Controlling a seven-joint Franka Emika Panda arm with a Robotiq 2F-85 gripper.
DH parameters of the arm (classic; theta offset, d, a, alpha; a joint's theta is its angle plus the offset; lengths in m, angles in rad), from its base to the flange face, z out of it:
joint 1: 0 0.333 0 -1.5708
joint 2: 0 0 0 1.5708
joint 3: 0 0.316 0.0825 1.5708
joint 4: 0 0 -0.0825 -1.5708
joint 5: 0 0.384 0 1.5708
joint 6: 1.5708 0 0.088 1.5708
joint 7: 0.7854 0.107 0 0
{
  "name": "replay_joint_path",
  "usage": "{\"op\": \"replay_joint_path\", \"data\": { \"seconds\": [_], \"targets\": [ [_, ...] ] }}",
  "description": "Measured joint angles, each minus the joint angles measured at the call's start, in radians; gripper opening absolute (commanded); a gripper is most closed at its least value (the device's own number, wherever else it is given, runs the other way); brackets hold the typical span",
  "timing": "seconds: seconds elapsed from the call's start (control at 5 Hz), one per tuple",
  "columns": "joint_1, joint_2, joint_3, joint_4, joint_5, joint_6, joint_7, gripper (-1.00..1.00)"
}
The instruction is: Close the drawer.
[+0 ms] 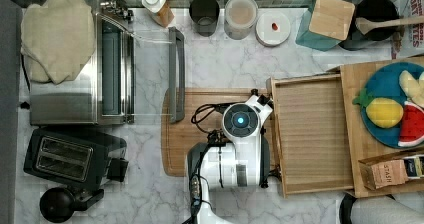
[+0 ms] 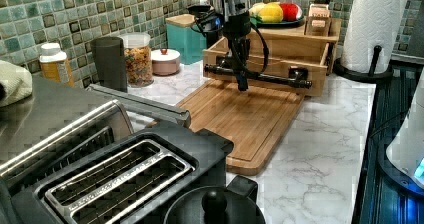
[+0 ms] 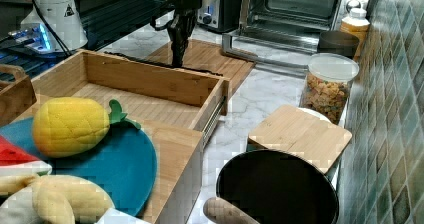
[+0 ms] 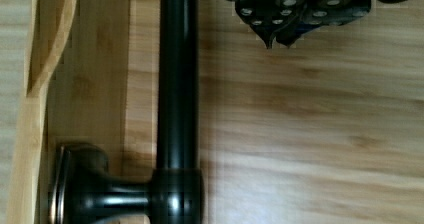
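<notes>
Wide light-bamboo drawer point(image 1: 312, 134) stands fully extended over the bench w/ claw point(image 2: 242, 85) pressed together just outside its black bar handle point(image 2: 257, 76); off-centre push may rack the slides.

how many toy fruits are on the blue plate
3 in the top view: a yellow pineapple mid-plate, a watermelon slice to the top view's right of it, and a pale banana above. The frame edge may hide more of the blue plate.
</notes>
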Motion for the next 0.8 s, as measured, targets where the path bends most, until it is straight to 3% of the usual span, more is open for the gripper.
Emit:
{"op": "replay_joint_path", "data": {
  "seconds": [0.2,0.6,0.8],
  "targets": [
    [0.000,-0.001,-0.019,0.000,-0.036,-0.057,0.000,-1.00],
    [-0.012,-0.014,-0.098,-0.027,-0.033,0.048,-0.049,-1.00],
    [-0.046,-0.005,-0.123,-0.021,0.038,0.057,-0.207,-1.00]
  ]
}}
